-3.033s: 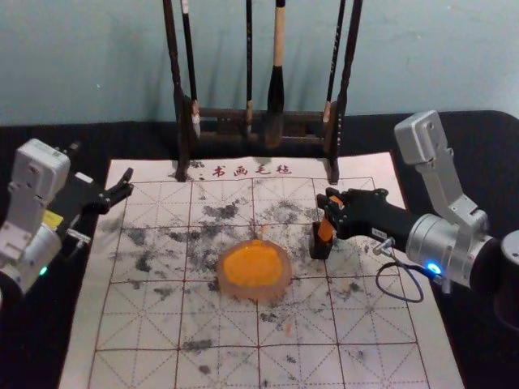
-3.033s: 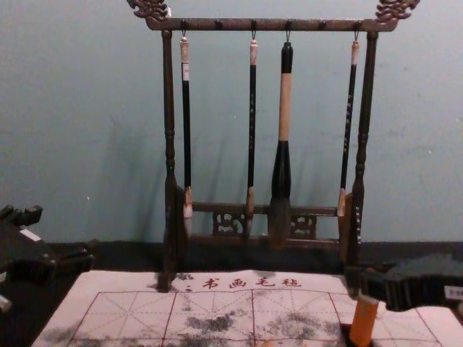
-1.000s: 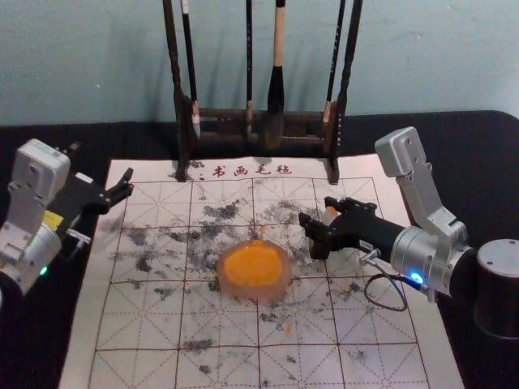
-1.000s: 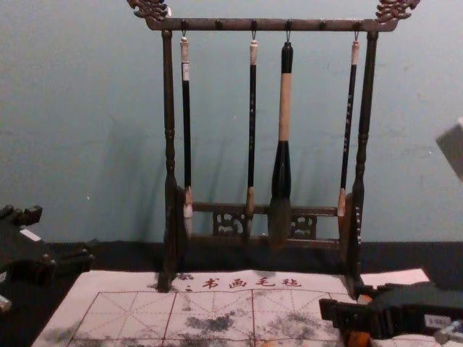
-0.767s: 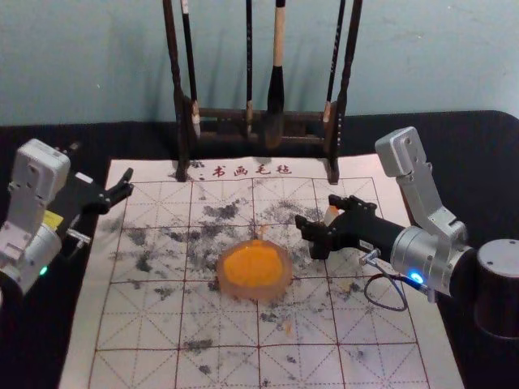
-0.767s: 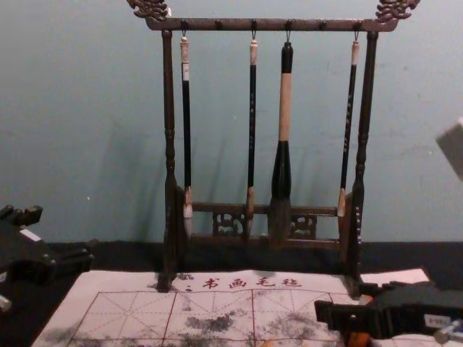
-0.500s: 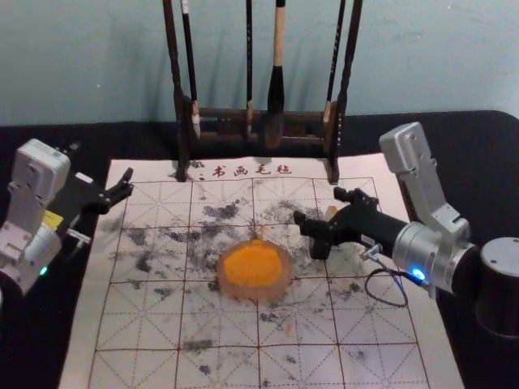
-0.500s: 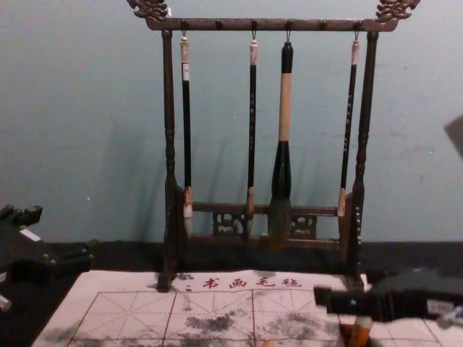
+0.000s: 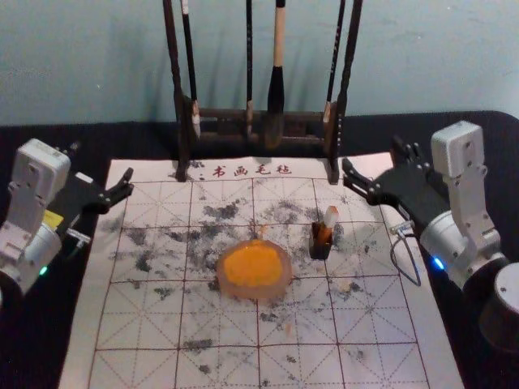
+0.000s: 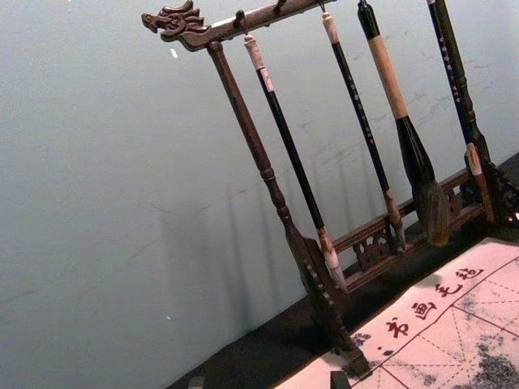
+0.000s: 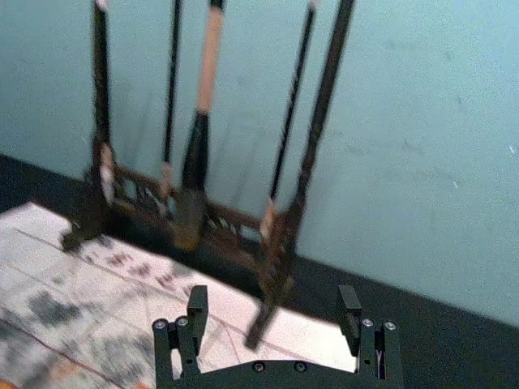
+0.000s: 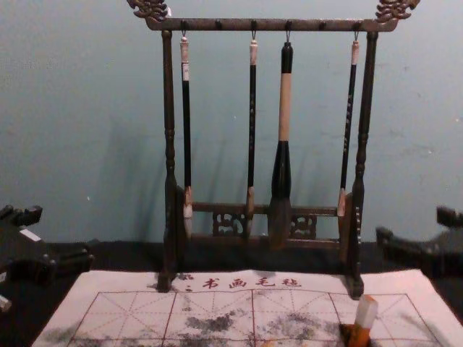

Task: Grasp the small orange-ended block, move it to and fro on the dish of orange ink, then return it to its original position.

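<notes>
Gridded mat (image 9: 130, 324), and orange-ended block (image 9: 331, 216) sits in black holder (image 9: 320, 249), right of centre! Right gripper (image 9: 372, 156) spread, empty, at right; left gripper (image 9: 100, 161) parked, spread, at left. Inking and return look done, nothing left!

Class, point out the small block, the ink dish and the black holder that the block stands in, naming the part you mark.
Small block (image 12: 366, 312): chest view, on its pale upper part.
Ink dish (image 9: 258, 293): head view, on its near rim.
Black holder (image 9: 320, 250): head view, on its near wall.
</notes>
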Tool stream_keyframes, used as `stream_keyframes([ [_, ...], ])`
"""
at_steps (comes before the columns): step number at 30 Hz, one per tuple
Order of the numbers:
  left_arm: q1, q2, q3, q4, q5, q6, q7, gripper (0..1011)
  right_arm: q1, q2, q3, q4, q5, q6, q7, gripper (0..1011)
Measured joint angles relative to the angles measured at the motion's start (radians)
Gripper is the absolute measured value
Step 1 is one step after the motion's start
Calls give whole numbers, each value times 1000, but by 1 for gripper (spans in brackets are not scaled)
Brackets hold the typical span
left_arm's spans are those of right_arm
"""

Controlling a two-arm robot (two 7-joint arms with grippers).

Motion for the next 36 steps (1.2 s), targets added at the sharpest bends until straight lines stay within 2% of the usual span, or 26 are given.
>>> stream_keyframes([
  [3, 0, 0, 0, 0, 0, 0, 0, 1001, -4, -6, 6, 40, -20, -9, -11, 1000],
  [10, 0, 0, 0, 0, 0, 0, 0, 1001, -16, -14, 17, 85, -21, 41, 17, 1000],
  [36, 0, 0, 0, 0, 0, 0, 0, 1001, -15, -13, 16, 82, -21, 33, 12, 1000],
])
